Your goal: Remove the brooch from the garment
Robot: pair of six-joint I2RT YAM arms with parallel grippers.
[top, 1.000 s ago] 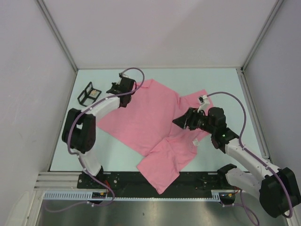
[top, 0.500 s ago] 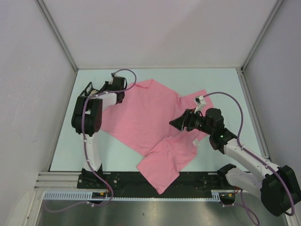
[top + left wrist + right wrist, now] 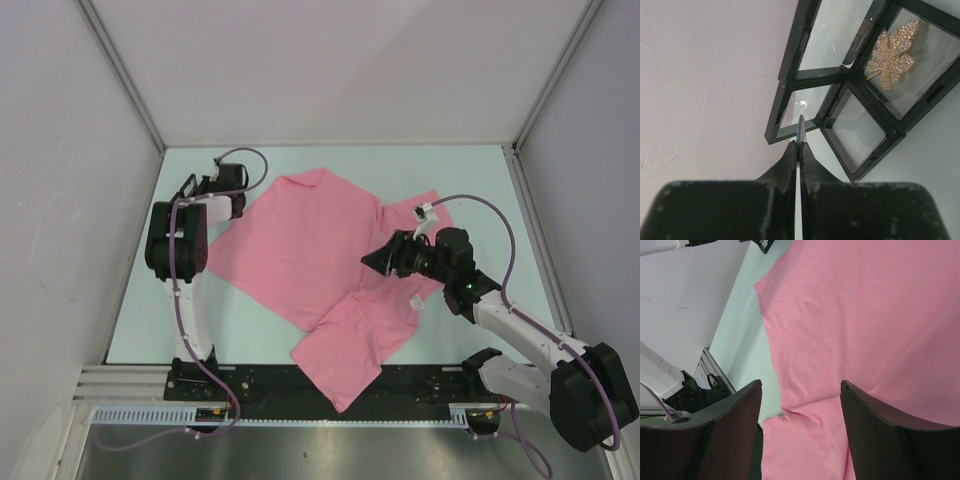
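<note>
The pink garment (image 3: pixel 310 250) lies spread on the table, its white label (image 3: pixel 414 303) near the right arm. My left gripper (image 3: pixel 210 182) is off the cloth at the far left, by a black display case (image 3: pixel 190 188). In the left wrist view its jaws (image 3: pixel 799 145) are shut on a thin grey metal sliver (image 3: pixel 801 129) seen edge-on; I cannot tell what it is. A gold leaf brooch (image 3: pixel 892 57) lies in one pane of the case (image 3: pixel 790 62). My right gripper (image 3: pixel 375 262) is open and empty above the garment (image 3: pixel 855 315).
White walls close the table in at the left, back and right. The case stands close to the left wall. A fold of the garment reaches the table's near edge (image 3: pixel 345 385) between the arm bases.
My left gripper has moved left, from the garment's far left corner to the black case. My right gripper has stayed in place over the cloth.
</note>
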